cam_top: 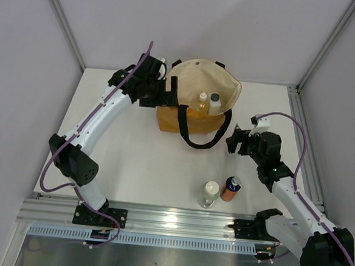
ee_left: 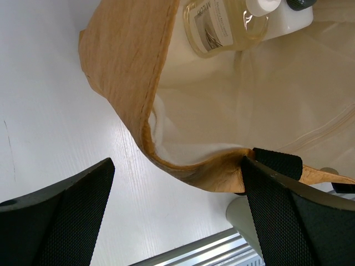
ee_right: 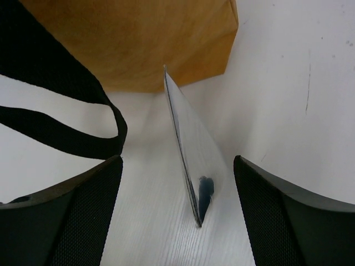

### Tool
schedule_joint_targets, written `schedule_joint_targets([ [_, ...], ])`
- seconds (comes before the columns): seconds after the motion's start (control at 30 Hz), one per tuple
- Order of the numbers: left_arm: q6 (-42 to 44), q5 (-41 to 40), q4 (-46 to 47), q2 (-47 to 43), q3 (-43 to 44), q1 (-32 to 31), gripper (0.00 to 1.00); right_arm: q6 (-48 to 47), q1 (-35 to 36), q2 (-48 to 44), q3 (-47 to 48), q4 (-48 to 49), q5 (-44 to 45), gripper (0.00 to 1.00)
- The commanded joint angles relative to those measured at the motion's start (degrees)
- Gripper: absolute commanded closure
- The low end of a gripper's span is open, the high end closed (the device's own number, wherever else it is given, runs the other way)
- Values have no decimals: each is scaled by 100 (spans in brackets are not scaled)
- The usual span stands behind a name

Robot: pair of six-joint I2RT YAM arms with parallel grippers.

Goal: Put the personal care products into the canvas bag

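Observation:
The canvas bag (cam_top: 190, 119) stands open at the back of the table, holding a rounded yellowish bottle (cam_top: 202, 102) and a grey-capped bottle (cam_top: 214, 103). My left gripper (cam_top: 170, 96) is open at the bag's left rim, and that rim (ee_left: 127, 66) curves between its fingers (ee_left: 61, 216), with the yellowish bottle (ee_left: 219, 27) inside. My right gripper (cam_top: 233, 140) is open just right of the bag (ee_right: 155, 39). A slim clear product (ee_right: 194, 149) rests between its fingers (ee_right: 72, 216), ungripped. A clear white-capped bottle (cam_top: 210, 194) and an orange dark-capped bottle (cam_top: 231, 188) stand near the front edge.
The bag's black loop handle (cam_top: 196, 140) droops forward onto the white table (cam_top: 133, 160) and lies by the right gripper's left finger (ee_right: 61, 133). A metal rail (cam_top: 171, 221) runs along the near edge. Walls enclose the table on three sides.

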Motion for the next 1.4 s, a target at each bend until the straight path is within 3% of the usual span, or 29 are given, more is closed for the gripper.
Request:
schedule_joint_targets([
  [0.0, 155, 18, 28, -242, -66, 15, 1, -157, -80, 233, -31, 731, -239, 16],
  [0.2, 207, -52, -7, -233, -57, 15, 1, -279, -282, 576, -101, 1232, -511, 24],
  [0.33, 216, -88, -25, -224, -92, 6, 1, -350, -309, 1006, -40, 1539, -687, 38],
  [0.4, 207, -105, -25, -207, -75, 15, 1, -403, -309, 1112, 39, 1575, -775, 54],
  [0.43, 207, -97, -25, -189, -57, 6, 1, -429, -309, 1139, 65, 1601, -784, 68],
  [0.5, 216, -114, -60, -154, 4, 6, 1, -508, -309, 1121, 57, 1628, -749, 76],
  [0.6, 234, -158, -51, -145, 22, 15, 1, -561, -309, 1078, 83, 1575, -687, 100],
  [0.83, 260, -158, -51, -119, 40, 15, 1, -578, -309, 524, 478, 1259, -459, 100],
  [1.1, 251, 0, 10, -31, 75, 15, 6, -877, -317, -74, 1857, -383, 42, 100],
  [1.13, 243, 44, 19, -31, 84, 6, 8, -877, -317, -144, 2189, -524, 147, 100],
  [1.2, 234, 88, 63, -66, 58, 6, 24, -878, -317, -214, 2499, -859, 218, 100],
  [1.23, 234, 105, 72, -66, 75, 6, 34, -877, -317, -249, 2657, -955, 279, 100],
  [1.27, 234, 140, 89, -75, 75, 6, 54, -921, -309, -302, 2989, -1122, 323, 100],
  [1.37, 234, 202, 98, -83, 154, 15, 74, -1106, -317, -303, 3692, -1264, 332, 100],
])
